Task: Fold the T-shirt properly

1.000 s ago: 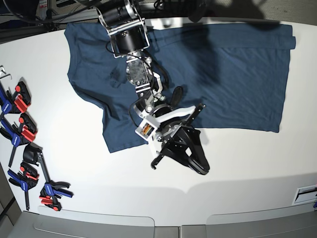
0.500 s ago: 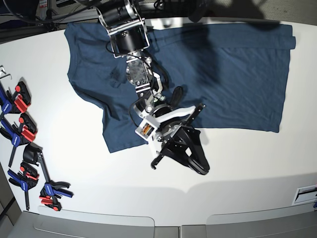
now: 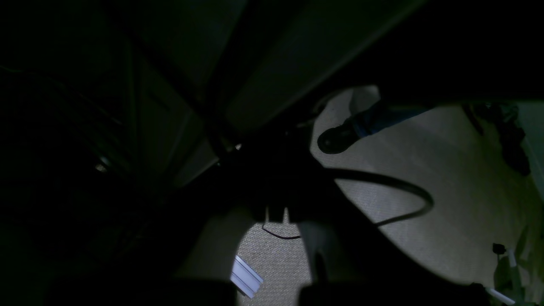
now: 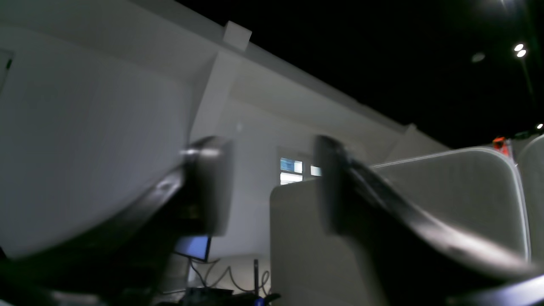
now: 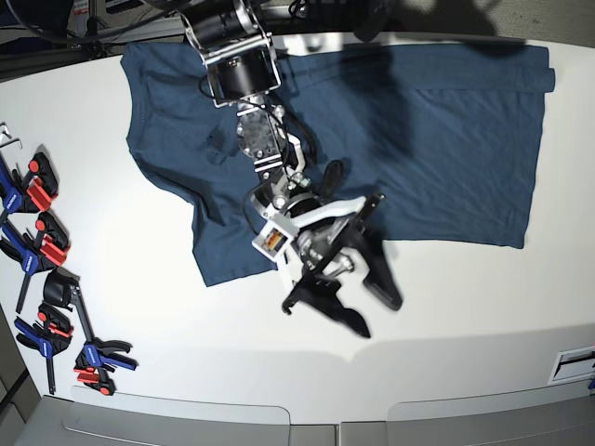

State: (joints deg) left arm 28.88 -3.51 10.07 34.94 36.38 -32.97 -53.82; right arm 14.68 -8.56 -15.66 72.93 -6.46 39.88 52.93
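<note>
A broad white tabletop spreads out under the dark navy-blue cotton T-shirt, with bare white between the shirt and the table's grey front rim. Just in front of the shirt's near edge hangs the right gripper, its black fingers spread wide with nothing between them. I'd guess it is held out there so that it can come in on the cloth open. Beside the shirt, on the robot's right, lie black, blue and red bar clamps, probably set aside to leave folding room. The shirt itself lies spread under the black-and-silver right arm: flat and straight-edged on the robot's left, creased on its right, where I'd expect smoothing to be needed before a neat fold. The left gripper is well away from the shirt, its fingers closed together and gripping nothing I can make out, perhaps parked so that the other arm has room. Farther off, beyond the shirt, are someone's dark shoe on the floor and a grey rounded partition.
</note>
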